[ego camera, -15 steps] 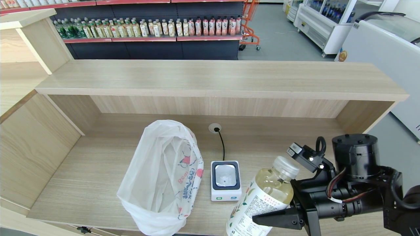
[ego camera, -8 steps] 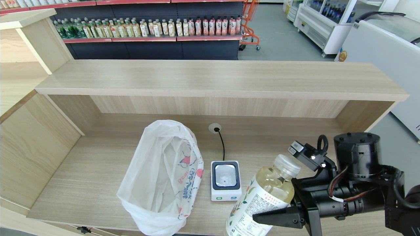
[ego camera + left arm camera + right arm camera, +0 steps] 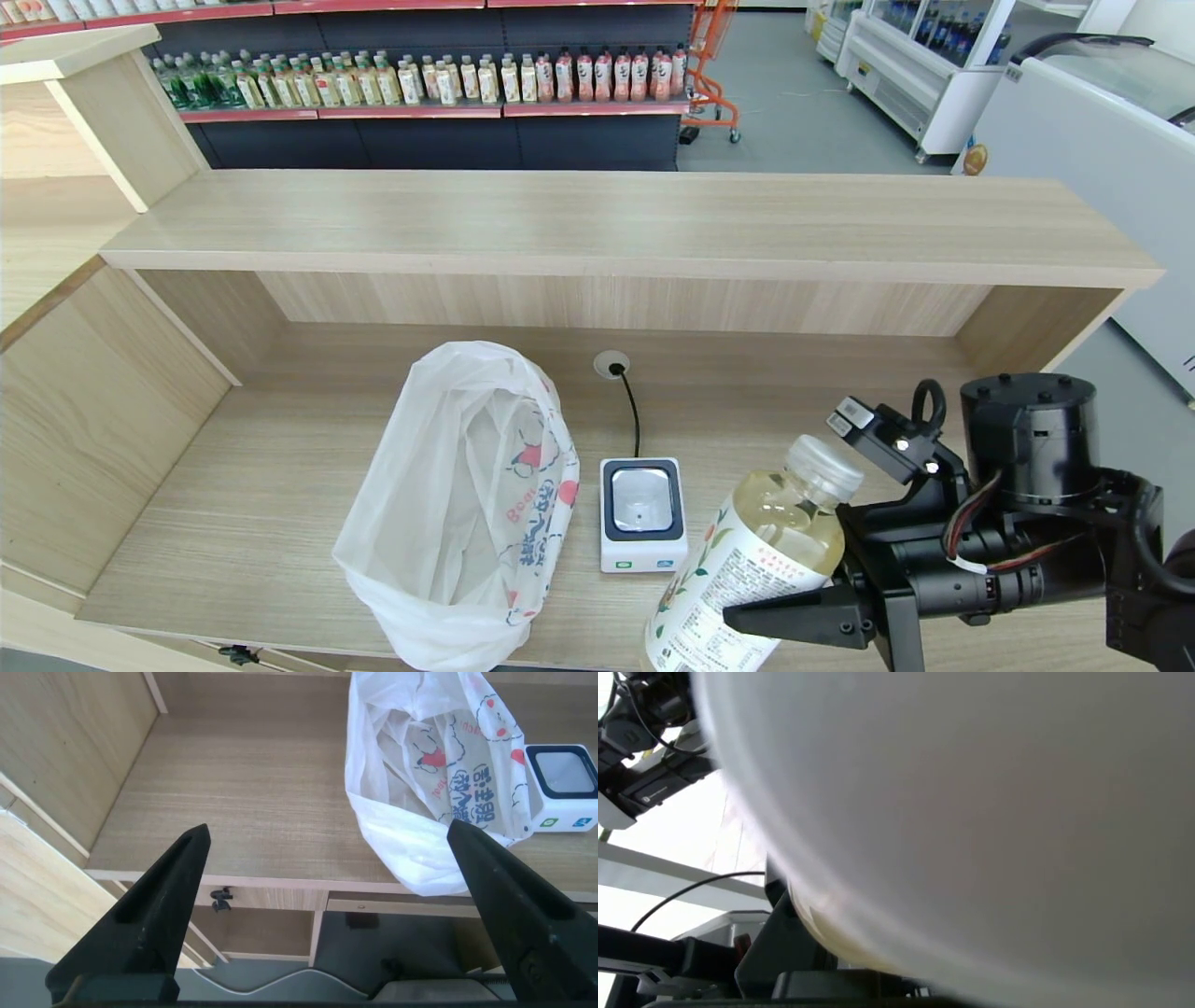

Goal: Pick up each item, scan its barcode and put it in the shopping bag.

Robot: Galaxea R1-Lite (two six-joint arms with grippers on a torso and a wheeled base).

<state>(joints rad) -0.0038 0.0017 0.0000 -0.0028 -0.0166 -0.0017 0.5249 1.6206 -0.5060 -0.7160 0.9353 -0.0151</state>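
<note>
Over the last second the right end effector (image 3: pixel 794 583) has drifted slightly right and a touch higher, carrying the bottle (image 3: pixel 761 551) with it, so the bottle has edged away from the scanner (image 3: pixel 641 511) rather than over it. The end effector is clamped on the bottle's upper body. The bottle hangs tilted, cap up and to the right, just right of the scanner. I judge the scan not yet made: the label has yet to face the scanner's window.

The bag (image 3: pixel 467 504) stands open on the desk (image 3: pixel 233 523) just left of the scanner, which therefore lies between bottle and bag. The scanner's cable (image 3: pixel 632 406) runs back to a hole in the desk. The left end effector (image 3: pixel 327 835) hangs wide and empty above the desk's near edge, by the bag
</note>
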